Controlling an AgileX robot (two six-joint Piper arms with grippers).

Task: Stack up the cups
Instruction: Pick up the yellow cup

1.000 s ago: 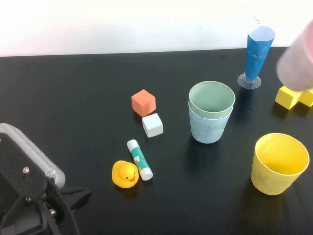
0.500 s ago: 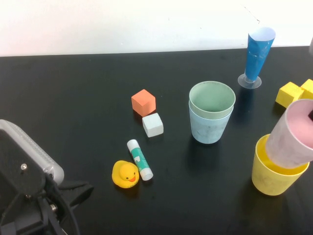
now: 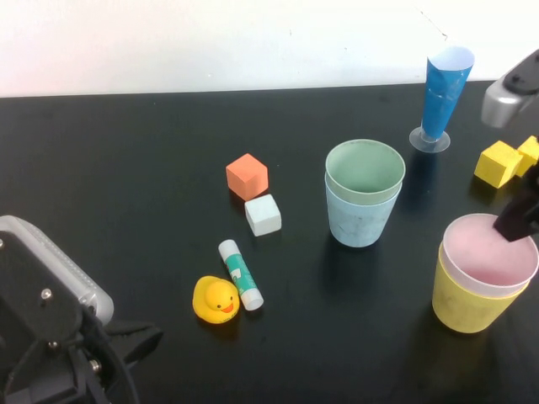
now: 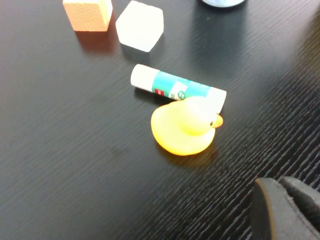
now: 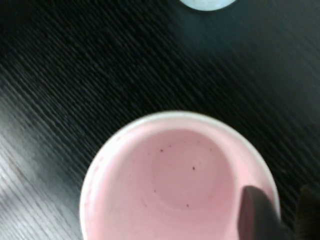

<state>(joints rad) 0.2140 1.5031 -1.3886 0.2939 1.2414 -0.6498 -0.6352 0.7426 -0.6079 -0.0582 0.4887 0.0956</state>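
Note:
A pale pink cup (image 3: 488,252) sits nested in the yellow cup (image 3: 467,307) at the front right. My right gripper (image 3: 518,220) hangs over the pink cup's far right rim. In the right wrist view this gripper (image 5: 277,197) is open, one finger inside the pink cup (image 5: 170,185) and one outside, with a gap to the rim. Mid-table, the pale green cup (image 3: 365,168) is nested in the light blue cup (image 3: 360,220). My left gripper (image 3: 126,341) hangs above the table at the front left; in its wrist view the gripper (image 4: 282,210) is shut and empty.
An orange cube (image 3: 247,176), a white cube (image 3: 263,214), a glue stick (image 3: 241,273) and a rubber duck (image 3: 215,299) lie left of centre. A tall dark-blue cone (image 3: 442,93) stands at the back right, with yellow blocks (image 3: 505,162) beside it.
The pink cup came down from the upper right, tilted over the yellow cup, and now sits inside it. The right gripper's fingers have parted from it. The left arm barely moved.

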